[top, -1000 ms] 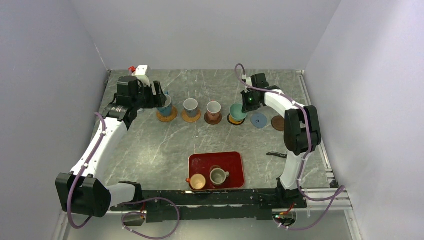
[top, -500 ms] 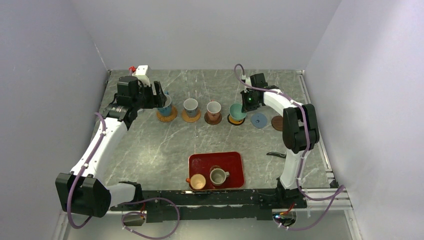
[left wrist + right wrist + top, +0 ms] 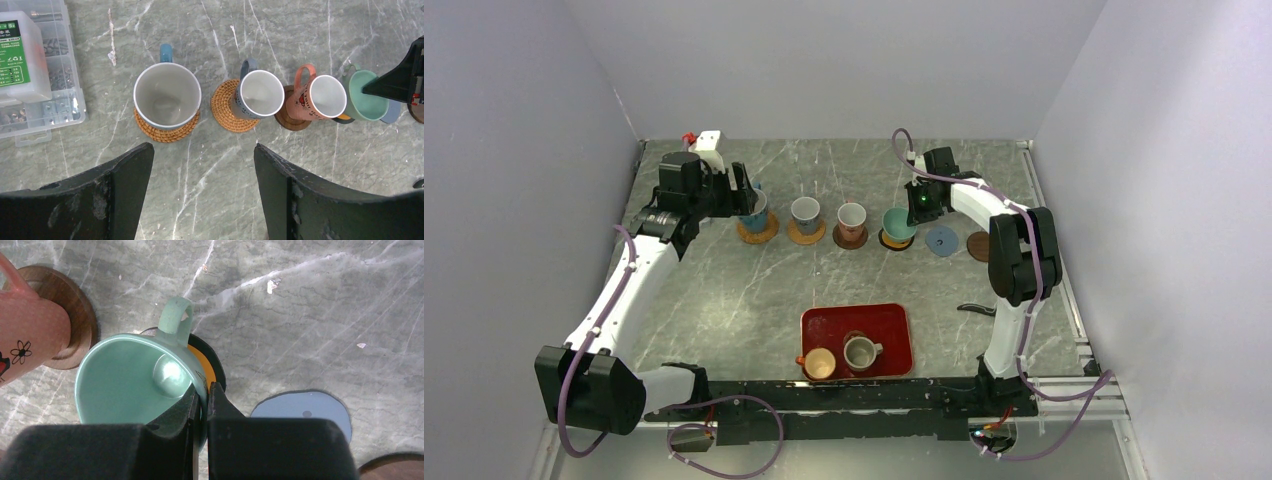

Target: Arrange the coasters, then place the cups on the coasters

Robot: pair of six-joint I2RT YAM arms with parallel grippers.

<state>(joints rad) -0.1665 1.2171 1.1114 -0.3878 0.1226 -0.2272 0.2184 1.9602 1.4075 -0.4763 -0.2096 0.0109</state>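
— Swung the right elbow (image 3: 1022, 262) slightly inward since a second ago; kept all else in place. How far along?

— Roughly two thirds, by my judgement. Nearest, still waiting in the red rectangular tray (image 3: 894, 318): small orange cup (image 3: 820, 363) and grey-olive cup (image 3: 859, 352). Farther, lying bare for them: blue-grey round coaster (image 3: 941, 240) and dark brown round coaster (image 3: 979, 246).

— And the far row?

— Seated already: large white cup with blue handle (image 3: 167, 95) on woven orange-tan coaster (image 3: 167, 136), then blue-grey cup (image 3: 260, 93) and pink cup (image 3: 325, 96) on theirs. Pinching the wall of the teal cup (image 3: 120, 385) with the right gripper (image 3: 204, 396), fully closed, seemingly down on the black coaster with orange ring (image 3: 212, 367). Holding the left gripper (image 3: 202, 155) spread wide, empty, just before the large cup.
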